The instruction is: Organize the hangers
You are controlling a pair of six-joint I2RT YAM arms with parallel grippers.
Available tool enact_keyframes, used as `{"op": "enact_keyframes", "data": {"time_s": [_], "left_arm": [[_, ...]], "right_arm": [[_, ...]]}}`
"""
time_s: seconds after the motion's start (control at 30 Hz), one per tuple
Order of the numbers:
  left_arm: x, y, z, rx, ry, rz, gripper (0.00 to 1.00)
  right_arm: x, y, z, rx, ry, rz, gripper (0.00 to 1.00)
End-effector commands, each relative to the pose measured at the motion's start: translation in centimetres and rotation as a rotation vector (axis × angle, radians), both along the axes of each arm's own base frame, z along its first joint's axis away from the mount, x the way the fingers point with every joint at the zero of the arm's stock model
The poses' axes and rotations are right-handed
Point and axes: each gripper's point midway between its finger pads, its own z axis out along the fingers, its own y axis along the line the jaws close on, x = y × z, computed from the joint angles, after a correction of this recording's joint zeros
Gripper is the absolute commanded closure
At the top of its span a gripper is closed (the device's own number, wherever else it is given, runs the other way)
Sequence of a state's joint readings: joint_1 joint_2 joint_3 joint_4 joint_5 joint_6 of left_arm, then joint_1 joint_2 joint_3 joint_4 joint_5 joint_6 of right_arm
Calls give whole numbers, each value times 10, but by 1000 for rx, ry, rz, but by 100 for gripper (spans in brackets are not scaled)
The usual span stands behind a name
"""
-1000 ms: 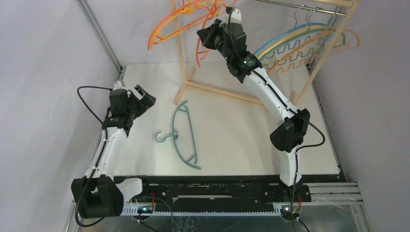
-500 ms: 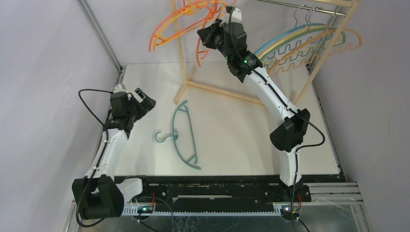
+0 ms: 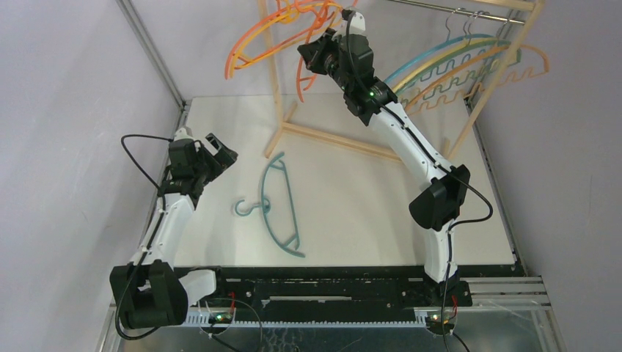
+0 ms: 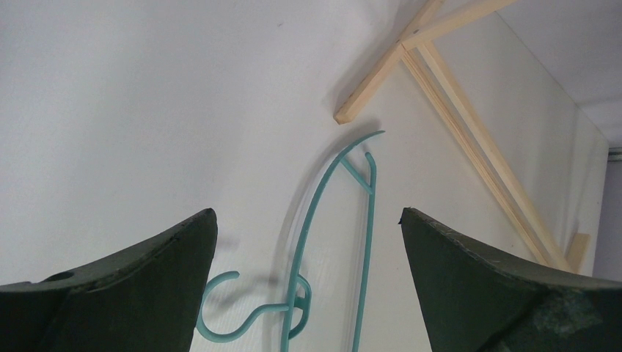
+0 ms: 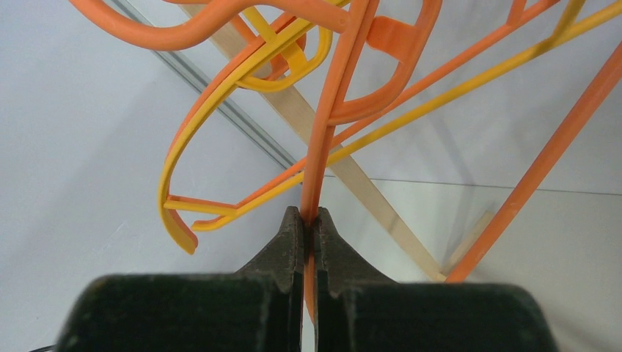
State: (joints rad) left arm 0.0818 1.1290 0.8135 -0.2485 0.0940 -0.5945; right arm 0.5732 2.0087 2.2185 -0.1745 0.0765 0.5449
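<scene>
A teal hanger (image 3: pixel 282 205) lies flat on the white table, hook to the left; it also shows in the left wrist view (image 4: pixel 323 242). My left gripper (image 3: pixel 220 150) is open and empty, up and left of it. My right gripper (image 3: pixel 314 53) is raised at the back and shut on an orange hanger (image 5: pixel 337 110), which is tangled with a yellow hanger (image 5: pixel 220 95) and another orange hanger (image 3: pixel 264 40). Several teal, yellow and orange hangers (image 3: pixel 469 66) hang from the rack's rod at the back right.
The pale wooden rack (image 3: pixel 352 143) stands at the back of the table, its base bars on the surface and its metal rod (image 3: pixel 455 11) across the top. Grey walls close both sides. The rack's foot shows in the left wrist view (image 4: pixel 455 110).
The left gripper has stayed almost in place. The right gripper with its orange hanger has not moved.
</scene>
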Motion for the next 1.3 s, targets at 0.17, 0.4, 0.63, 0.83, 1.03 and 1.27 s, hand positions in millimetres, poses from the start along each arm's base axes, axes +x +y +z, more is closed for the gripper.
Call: {"op": "enact_keyframes", "data": {"time_s": [0.17,0.4,0.63,0.83,1.03,1.27], "left_arm": [[9,-1,7,-11,-43,-11,1],[9,-1,8,-14,-49,-15,1],[5,-2,7,-13,-47,-15,1],[2,-1,8,-9,-49,-15,1],[-2,0,7,-3,-47,-12,0],[-7,1,1,-2,-34,-5,0]], "right_arm": [[-31,-1,54,43,-126,40,100],[-38,-5,58,42,-147,22,100],[-47,-5,74,68,-191,31,100],[-30,-16,73,72,-175,-17,100],[-5,-34,64,82,-157,-68,100],[15,-56,51,77,-108,-123,100]]}}
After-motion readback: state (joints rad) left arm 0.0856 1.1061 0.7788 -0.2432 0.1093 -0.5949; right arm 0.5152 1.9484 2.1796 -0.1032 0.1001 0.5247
